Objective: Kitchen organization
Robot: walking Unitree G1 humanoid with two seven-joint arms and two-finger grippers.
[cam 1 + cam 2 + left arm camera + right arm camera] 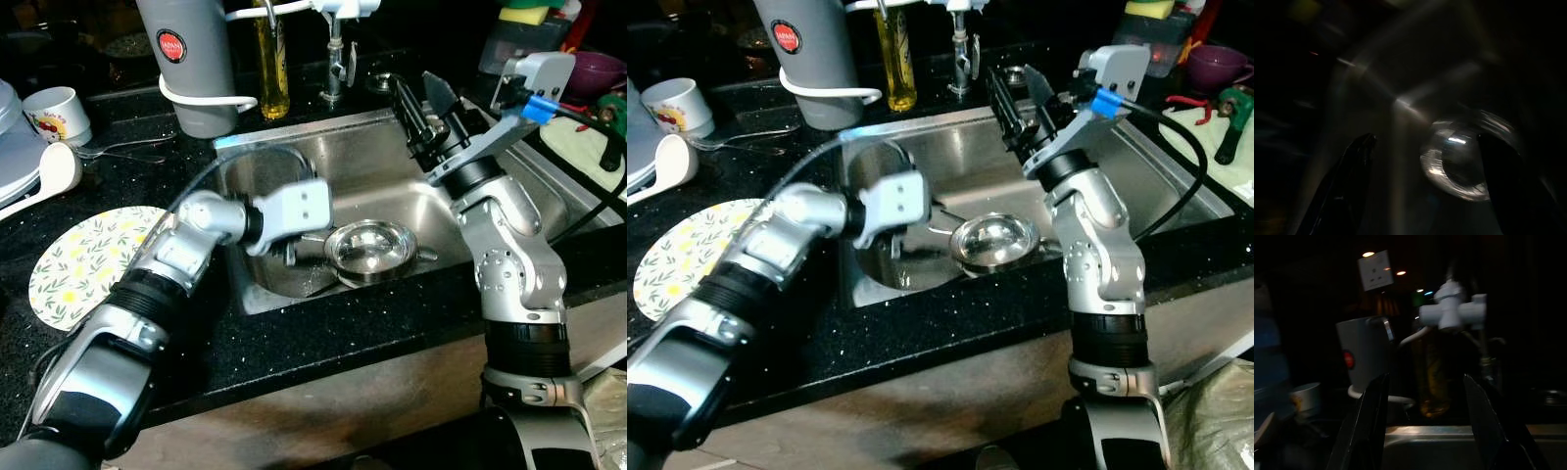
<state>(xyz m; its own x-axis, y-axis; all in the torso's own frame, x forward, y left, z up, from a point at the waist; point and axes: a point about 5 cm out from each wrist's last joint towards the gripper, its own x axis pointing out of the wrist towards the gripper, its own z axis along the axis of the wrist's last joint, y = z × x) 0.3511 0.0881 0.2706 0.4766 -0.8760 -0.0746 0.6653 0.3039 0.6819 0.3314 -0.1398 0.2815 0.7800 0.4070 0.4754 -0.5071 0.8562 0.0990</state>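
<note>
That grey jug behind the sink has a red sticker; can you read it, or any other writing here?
Grey jug, round red sticker: white lettering, too small and blurred to read.
White cup: a coloured picture on its side, no words legible.
Yellow bottle: no label legible.
White square plate on the wall: no text legible.
Nothing else carries writing.

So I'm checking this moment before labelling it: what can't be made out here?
- Left gripper: in the eye views its own wrist housing hides the jaws down in the sink.
- Bowl: blurred and dark in the left wrist view; contents unclear.
- Plate: partly covered by the left arm.
- Right gripper: open, raised over the sink; its wrist view is dim.
</note>
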